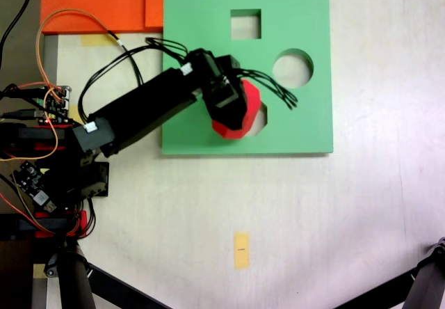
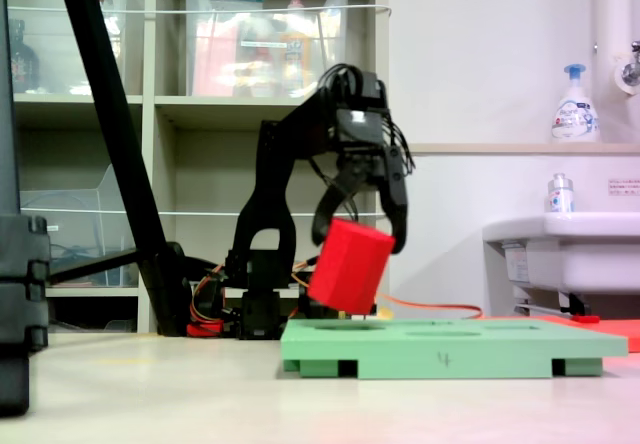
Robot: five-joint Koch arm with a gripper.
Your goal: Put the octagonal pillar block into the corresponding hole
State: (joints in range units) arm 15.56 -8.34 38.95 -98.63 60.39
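Note:
The green foam board (image 1: 299,124) (image 2: 500,349) lies flat on the pale table. The red octagonal pillar block (image 1: 247,111) (image 2: 350,266) hangs tilted a little above the board, and my gripper (image 1: 233,100) (image 2: 358,236) is shut on its upper end. In the first exterior view the block covers most of the eight-sided hole (image 1: 263,117); only slivers of that hole show at the block's right and lower right. The square cutout (image 1: 245,24) and the round cutout (image 1: 293,68) stand open further back.
Orange foam sheets (image 1: 104,3) lie at the board's far left corner. The arm's base, circuit boards and wires (image 1: 42,114) crowd the first exterior view's left. A yellow tape mark (image 1: 241,250) sits near the front. A black tripod pole (image 2: 120,134) leans at the second exterior view's left.

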